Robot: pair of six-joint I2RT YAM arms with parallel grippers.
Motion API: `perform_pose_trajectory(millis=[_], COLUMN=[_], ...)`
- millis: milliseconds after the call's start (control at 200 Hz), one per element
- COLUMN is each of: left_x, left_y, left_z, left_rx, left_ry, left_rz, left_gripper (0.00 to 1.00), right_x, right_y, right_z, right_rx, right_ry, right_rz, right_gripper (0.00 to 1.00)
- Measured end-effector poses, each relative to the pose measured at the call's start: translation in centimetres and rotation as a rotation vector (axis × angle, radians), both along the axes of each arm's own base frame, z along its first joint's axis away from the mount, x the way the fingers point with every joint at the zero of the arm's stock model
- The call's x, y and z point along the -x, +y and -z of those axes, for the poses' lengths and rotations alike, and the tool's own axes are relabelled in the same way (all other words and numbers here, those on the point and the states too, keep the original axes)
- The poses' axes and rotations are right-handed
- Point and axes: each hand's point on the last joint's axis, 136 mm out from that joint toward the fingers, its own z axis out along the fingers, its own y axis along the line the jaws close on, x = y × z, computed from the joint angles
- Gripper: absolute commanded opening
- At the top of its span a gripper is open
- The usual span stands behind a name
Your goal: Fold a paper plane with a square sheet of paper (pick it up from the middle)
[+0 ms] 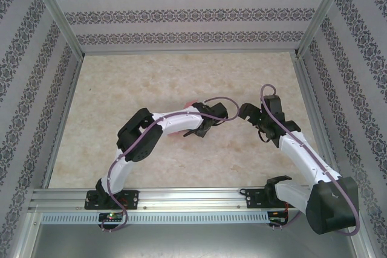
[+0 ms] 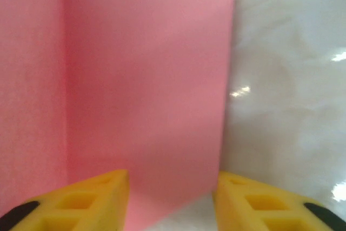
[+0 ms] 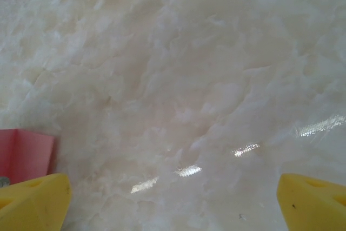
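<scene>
- Top external view, item one: your left claw (image 1: 201, 126) is at mid-tabletop (image 1: 121, 101), directly over the square sheet of paper (image 1: 176, 135). The arm covers most of the sheet, and pink slivers peek out on either side of it.
- Left wrist view, left claw (image 2: 173, 201): released, with its yellow fingers (image 2: 81, 198) spread apart and nothing pinched between them.
- Square sheet of paper (image 2: 146, 79): it lies ahead of and beneath the left claw. Its straight right-hand edge runs just inside the right finger, and bare tabletop lies beyond that edge.
- Crease: a vertical fold line runs ahead of the left finger. The paper left of the line looks like a separate panel. Whether that panel is lifted or flat, you cannot tell.
- Likely reason for this posture: the claw is about half open across one panel, which suits pressing or pinching that panel for the next fold. This is a judgement.
- Right claw (image 1: 245, 113): it is near the left claw and faces it, but the two do not touch.
- Right wrist view, right claw (image 3: 173, 204): released and wide open over bare tabletop (image 3: 189, 79).
- Paper corner (image 3: 24, 152): it lies just ahead of the right claw's left finger (image 3: 32, 204) and is not between the fingers.
- Likely role of the right claw: waiting beside the sheet to brace it or take it over.
- Progress: judging by this one crease, the plane is at an early stage.
</scene>
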Motion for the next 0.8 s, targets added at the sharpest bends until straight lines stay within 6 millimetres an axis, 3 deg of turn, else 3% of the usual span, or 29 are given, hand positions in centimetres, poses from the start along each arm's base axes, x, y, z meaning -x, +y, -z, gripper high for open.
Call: perform_pose_trajectory(millis=[95, 270, 345, 420, 520, 624, 709, 799], left_x=[0.9, 1.9, 1.7, 1.0, -0.3, -1.1, -0.6, 0.6], left_y=[-1.2, -3.2, -2.5, -0.8, 3.1, 8.4, 12.1, 14.6], left_z=[-2.3, -11.3, -14.6, -16.1, -14.9, -10.8, -7.1, -4.6], left_rx=[0.132, 0.471, 0.59, 0.669, 0.715, 0.703, 0.683, 0.672], left_ry=[0.02, -0.034, -0.074, -0.103, -0.105, -0.067, -0.02, 0.019], left_rz=[0.001, 0.022, 0.007, -0.044, -0.168, -0.336, -0.463, -0.55], left_gripper=[0.66, 0.8, 0.83, 0.85, 0.87, 0.96, 1.0, 1.0], right_x=[-0.2, -1.2, -1.6, -2.0, -2.5, -3.2, -3.4, -3.2], right_y=[0.2, 2.0, 3.3, 4.9, 8.5, 13.7, 18.0, 21.7], right_z=[-0.1, -0.5, -0.7, -1.1, -1.9, -2.6, -2.3, -0.9], right_rx=[-0.006, -0.067, -0.101, -0.113, -0.122, -0.131, -0.13, -0.131], right_ry=[0.009, 0.035, 0.043, 0.048, 0.046, 0.04, 0.048, 0.076], right_rz=[-0.008, -0.077, -0.119, -0.167, -0.267, -0.388, -0.482, -0.552], right_gripper=[0.98, 0.97, 0.95, 0.92, 0.83, 0.73, 0.67, 0.62])
